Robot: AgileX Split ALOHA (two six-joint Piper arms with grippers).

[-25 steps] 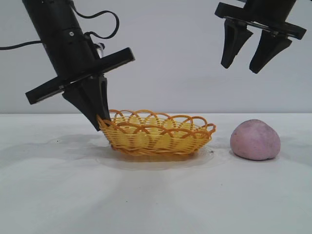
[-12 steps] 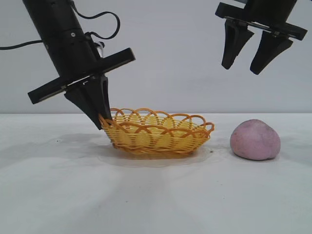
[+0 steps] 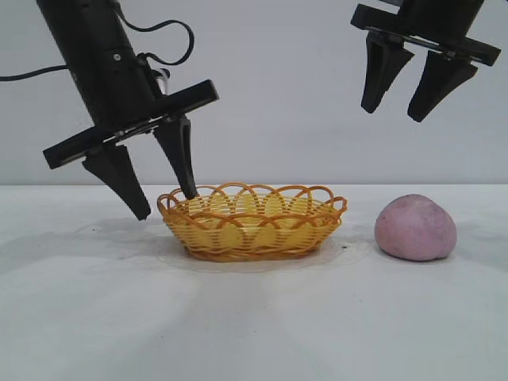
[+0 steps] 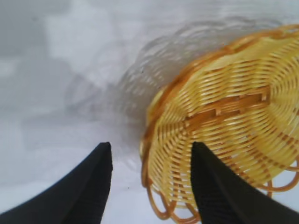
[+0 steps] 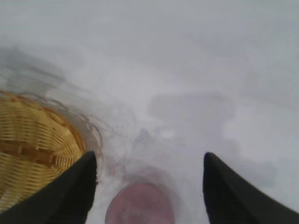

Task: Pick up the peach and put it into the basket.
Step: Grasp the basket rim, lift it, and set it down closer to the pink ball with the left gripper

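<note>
While my left gripper [image 3: 165,205] and right gripper [image 3: 399,109] hold jaws apart, empty: one basket [image 3: 252,224], one peach [image 3: 416,228].

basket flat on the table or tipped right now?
Flat. The basket sits level on the table, both rim ends at the same height. The left gripper is open, straddling its rim.

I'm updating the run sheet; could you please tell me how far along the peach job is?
Done: nothing yet; the basket sits empty. In hand: nothing; the left tool straddles the basket's rim, open, and the right tool hangs open above the peach. Left: grasping the peach and placing it in the basket.
</note>
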